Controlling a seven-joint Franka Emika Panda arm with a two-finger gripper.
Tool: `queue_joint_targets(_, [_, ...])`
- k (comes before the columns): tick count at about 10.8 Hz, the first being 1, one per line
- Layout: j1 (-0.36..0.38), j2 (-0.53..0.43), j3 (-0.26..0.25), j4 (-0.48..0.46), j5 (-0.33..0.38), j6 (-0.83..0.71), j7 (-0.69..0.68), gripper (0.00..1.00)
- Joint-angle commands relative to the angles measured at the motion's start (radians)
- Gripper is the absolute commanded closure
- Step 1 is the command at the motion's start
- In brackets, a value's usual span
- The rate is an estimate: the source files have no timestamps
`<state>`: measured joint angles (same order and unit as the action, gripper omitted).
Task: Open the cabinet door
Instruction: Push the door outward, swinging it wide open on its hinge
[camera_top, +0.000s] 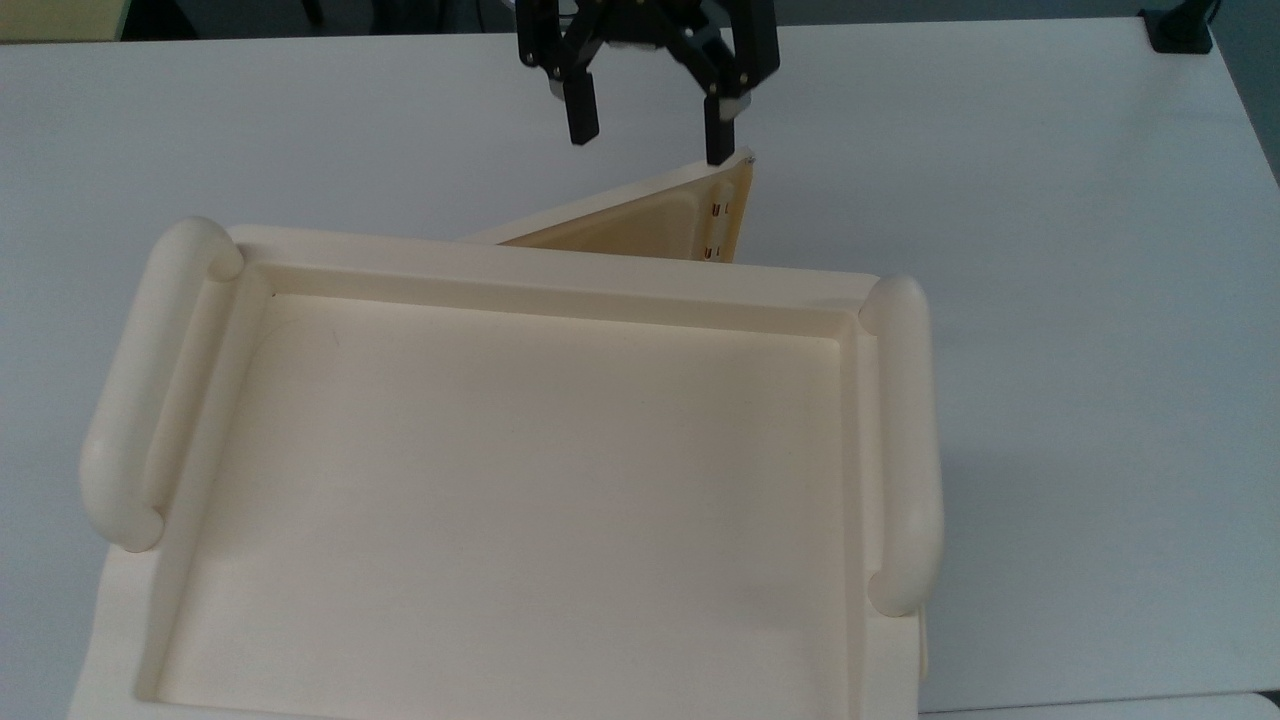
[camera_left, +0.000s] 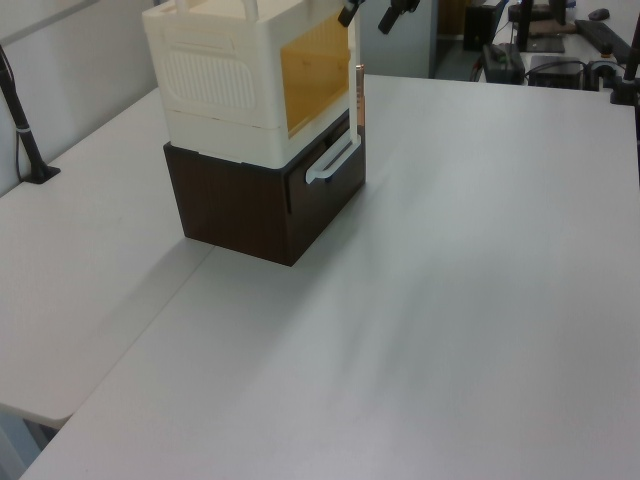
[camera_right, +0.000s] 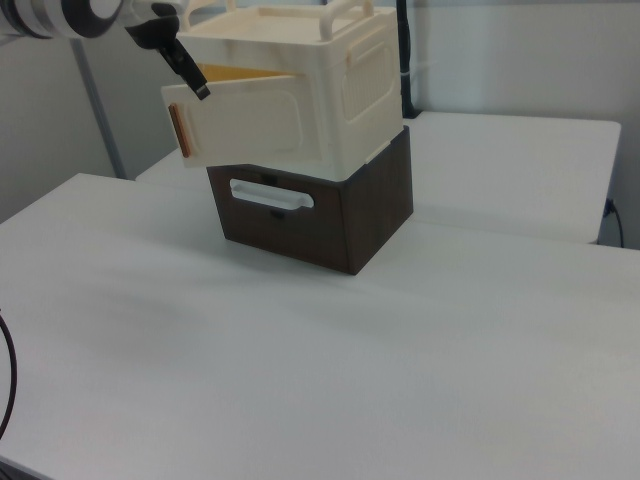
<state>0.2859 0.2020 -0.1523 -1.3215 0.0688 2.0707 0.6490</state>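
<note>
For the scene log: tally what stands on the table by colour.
Cream: 1, cabinet with its cabinet door ajar
Dark brown: 1, drawer box beneath
White: 1, drawer handle
Black: 1, pincer above, open
Total: 4

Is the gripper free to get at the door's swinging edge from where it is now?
Probably yes. The open gripper sits right above the free edge of the cabinet door, which stands partly ajar, and nothing lies between them.
</note>
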Motion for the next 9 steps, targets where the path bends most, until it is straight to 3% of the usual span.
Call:
queue_joint_targets(1, [0.031, 0.000, -0.007, -0.012, -0.081, 0.016, 0.057, 0.00])
queue_joint_targets(3, [0.032, -0.006, -0.007, -0.013, -0.109, -0.041, 0.034, 0.00])
queue_joint_targets(9, [0.019, -0.030, -0.018, -0.013, -0.090, -0.323, -0.193, 0.00])
